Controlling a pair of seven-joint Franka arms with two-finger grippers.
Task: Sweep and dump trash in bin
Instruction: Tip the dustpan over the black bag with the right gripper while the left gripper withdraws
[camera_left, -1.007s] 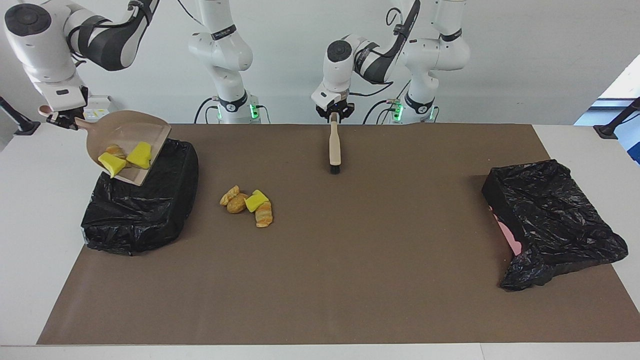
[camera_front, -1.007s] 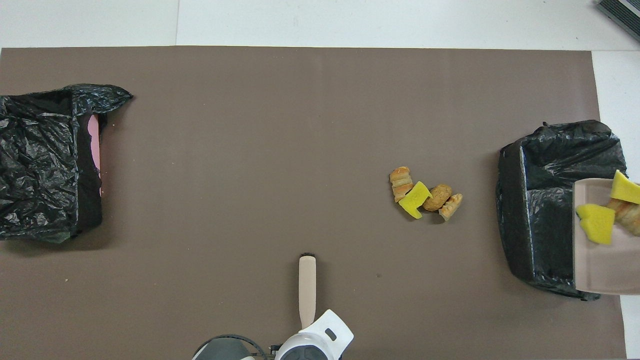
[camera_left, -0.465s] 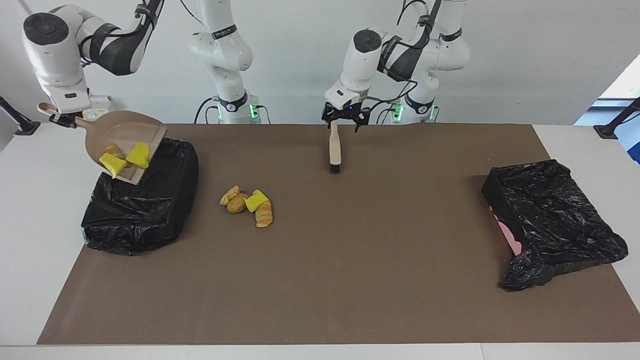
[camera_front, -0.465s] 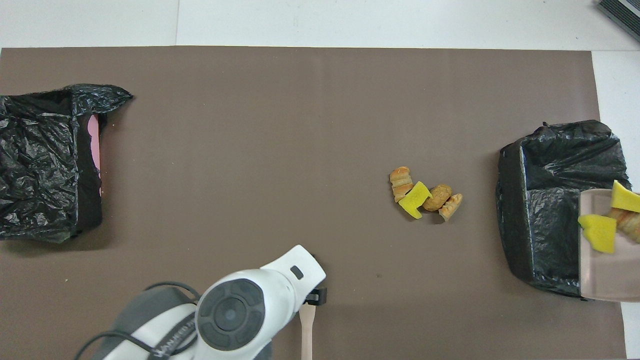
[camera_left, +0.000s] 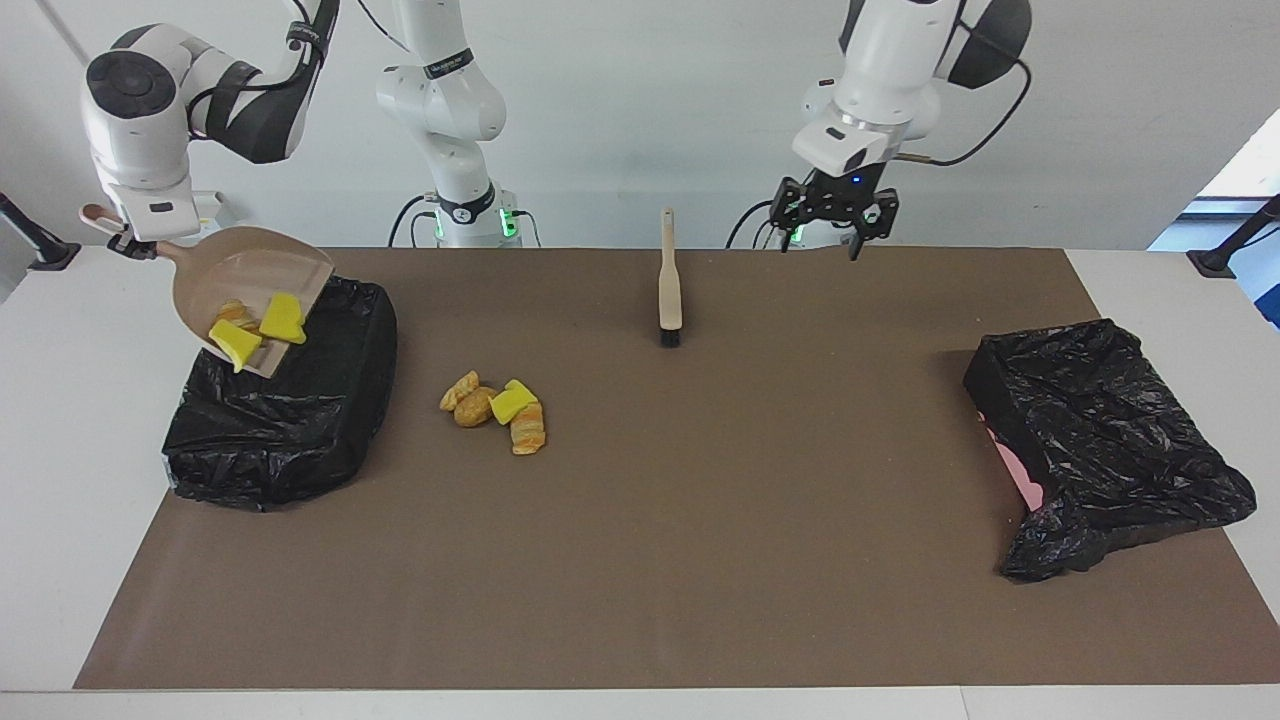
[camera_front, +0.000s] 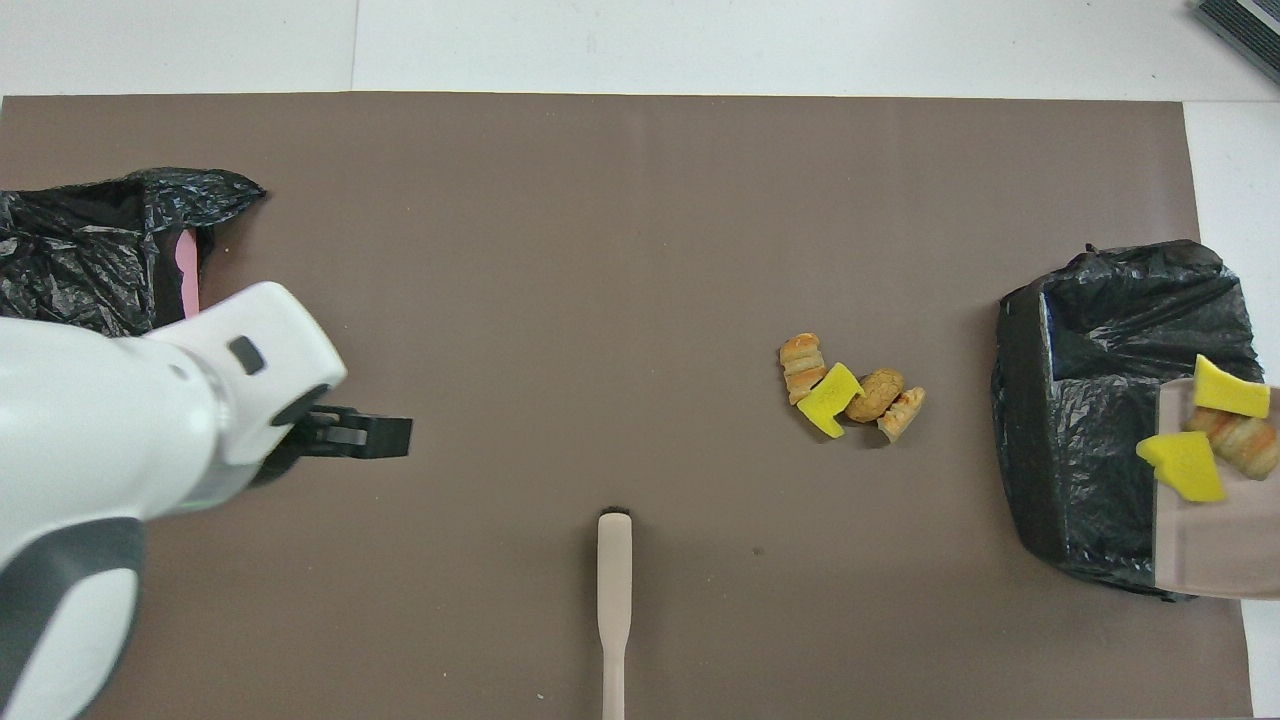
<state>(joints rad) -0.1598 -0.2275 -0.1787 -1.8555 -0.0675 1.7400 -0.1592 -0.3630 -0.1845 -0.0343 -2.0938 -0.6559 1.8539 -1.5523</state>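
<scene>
Writing: no brand, label or lettering can be read on any item.
Right end effector (camera_left: 128, 243): clamped on the handle of the beige dustpan (camera_left: 255, 290), holding it tilted over the black-lined bin (camera_left: 285, 420) at the right arm's end of the counter (camera_left: 60, 420).
Trash in dustpan (camera_left: 255, 325): two yellow chunks and an orange-tan striped one sit near the pan's lower lip, above the bin's opening; in the overhead view they show at the pan's edge (camera_front: 1210, 440).
Trash on counter (camera_left: 497, 408): a tight cluster of one yellow chunk and three orange-tan ones lies on the brown mat (camera_left: 700, 560), beside the bin and toward the middle; the pieces touch one another.
Brush (camera_left: 669, 285): lies flat on the mat near the robots, bristles pointing away from them, held by nothing.
Left end effector (camera_left: 829, 212): raised in the air over the mat, well in from the edge nearest the robots, toward the left arm's end; fingers apart, nothing between them.
Second bin (camera_left: 1100, 440): a crumpled black bag with a pink patch showing at its edge, at the left arm's end of the counter, well apart from the trash.
In the way: in the overhead view the left arm (camera_front: 120, 450) covers part of the second bin.
</scene>
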